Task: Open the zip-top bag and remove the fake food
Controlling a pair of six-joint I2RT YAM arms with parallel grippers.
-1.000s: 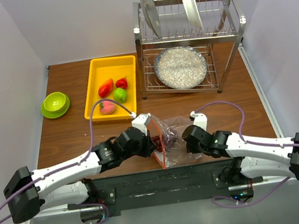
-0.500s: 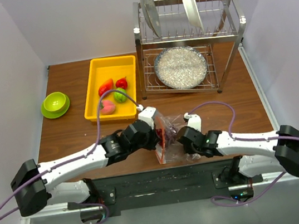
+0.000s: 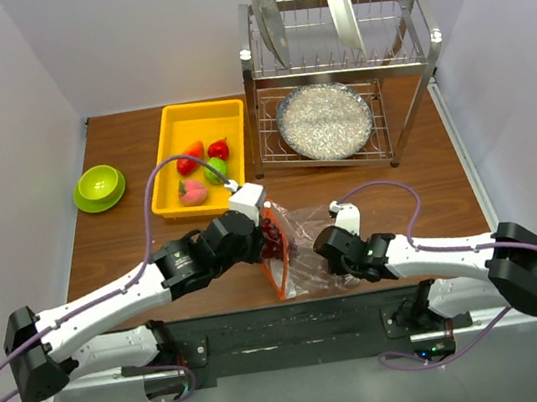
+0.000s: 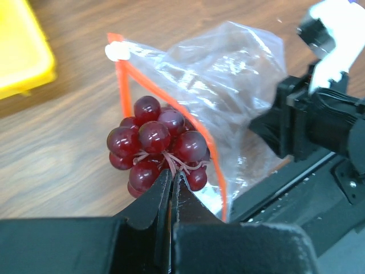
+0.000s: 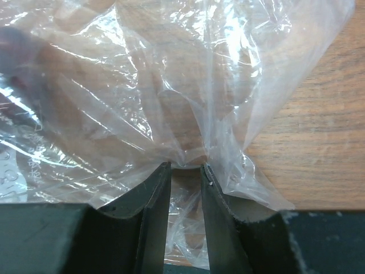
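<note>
Left wrist shows the left gripper (image 4: pixel 171 178) pinching the grape bunch (image 4: pixel 157 142) by its stem. The right gripper (image 5: pixel 185 169), partly open at the zip-top bag (image 5: pixel 142 85), isn't pinching it.

Yellow tray (image 3: pixel 204 120), green bowl (image 3: pixel 99 185), dish rack (image 3: pixel 251 92)

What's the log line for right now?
right pincer: partly open at zip-top bag | left pincer: shut on grape bunch, at bag's mouth

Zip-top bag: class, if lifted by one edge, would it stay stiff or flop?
Probably floppy: the zip-top bag is thin, creased film bunching between the jaws of the right gripper. Likely light and slippery, given its glossy sheen.
</note>
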